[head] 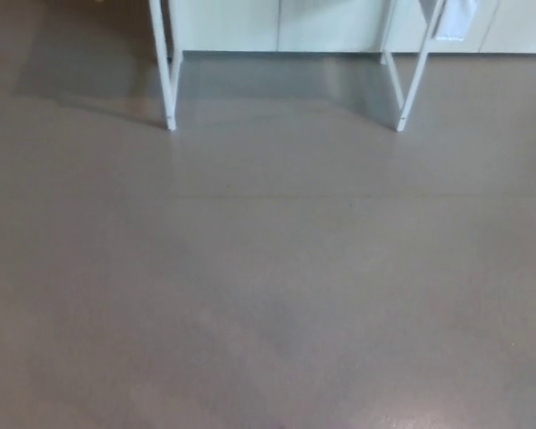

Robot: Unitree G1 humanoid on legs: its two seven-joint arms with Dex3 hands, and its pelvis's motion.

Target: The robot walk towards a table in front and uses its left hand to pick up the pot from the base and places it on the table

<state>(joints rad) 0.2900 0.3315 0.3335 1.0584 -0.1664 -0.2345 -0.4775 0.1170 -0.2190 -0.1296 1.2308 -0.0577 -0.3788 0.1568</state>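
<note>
Neither hand shows, so spread or closed I cannot tell; floor point(268, 295) fills the view; white legs point(167, 80), probably the table's, stand well ahead; walking comes first; pot unseen.

I see grey floor point(268, 295) filling most of the head view, with the table's white left leg point(165, 80) and right leg point(414, 80) standing on it at the top, a pale wall point(277, 22) behind.
</note>
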